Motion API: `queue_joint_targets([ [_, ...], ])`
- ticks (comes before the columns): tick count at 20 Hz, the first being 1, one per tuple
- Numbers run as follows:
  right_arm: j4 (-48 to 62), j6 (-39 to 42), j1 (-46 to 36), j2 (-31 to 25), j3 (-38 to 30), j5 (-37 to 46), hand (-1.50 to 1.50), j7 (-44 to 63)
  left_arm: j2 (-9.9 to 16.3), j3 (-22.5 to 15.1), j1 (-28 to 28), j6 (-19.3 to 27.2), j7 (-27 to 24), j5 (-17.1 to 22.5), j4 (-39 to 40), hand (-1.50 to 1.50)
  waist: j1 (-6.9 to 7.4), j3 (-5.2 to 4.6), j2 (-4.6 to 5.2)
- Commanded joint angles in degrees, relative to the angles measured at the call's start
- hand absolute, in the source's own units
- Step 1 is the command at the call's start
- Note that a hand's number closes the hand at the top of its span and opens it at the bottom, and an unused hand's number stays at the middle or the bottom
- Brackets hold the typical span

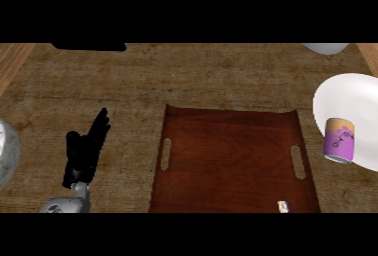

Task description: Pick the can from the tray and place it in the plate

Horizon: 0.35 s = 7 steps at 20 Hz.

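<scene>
Nearest the camera in the head view, the left hand (83, 150) comes up from the lower edge on its grey forearm, well left of the tray (233, 160). Its black fingers are straight and held close together, pointing up the view, with nothing between them; it rests there over the counter (148, 80). No right hand shows in this view.

At the middle lies the dark reddish-brown wooden tray, flat on the brown counter, with a slot handle along its left side and another along its right. A small pale mark sits near its bottom right corner; what it is cannot be told.

At the right edge lies the white plate (343, 100), partly cut off by the frame. On it lies the can (339, 140), purple with a yellow band near its upper end, tipped on its side with its silver end toward the lower edge. It is off the tray, just right of the tray's right side.

At the far left edge a pale rounded object (6, 152) shows in part.
</scene>
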Motion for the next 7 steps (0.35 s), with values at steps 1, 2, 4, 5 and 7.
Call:
queue_joint_targets([
  [1,0.67,2.94,0.27,-1.71,-0.99,-0.79,-1.50,-1.14,0.22,0.18,-0.48,0.17,1.42,0.10,-1.70,0.00,0.44,0.11,0.03],
  [2,0.43,1.51,0.41,-0.07,-0.60,-0.41,-1.50,-1.63,-1.02,-0.16,0.79,0.47,-1.20,0.08,0.64,0.00,0.36,0.02,0.17],
  [4,0.40,1.11,1.59,0.24,-1.01,-0.77,-1.50,-3.08,0.05,0.24,-0.33,0.64,-0.39,-0.60,0.18,0.00,-0.03,0.08,0.10],
  [5,0.07,0.71,0.28,0.09,-0.35,-0.09,-1.50,-1.45,1.03,1.23,-2.47,-0.74,-0.21,0.44,1.56,0.00,0.10,0.03,0.31],
  [7,0.04,0.13,1.10,-1.55,-0.77,-0.30,-1.50,-1.66,-0.61,-0.83,-0.65,0.27,0.27,-0.75,0.19,0.00,0.11,0.05,0.06],
])
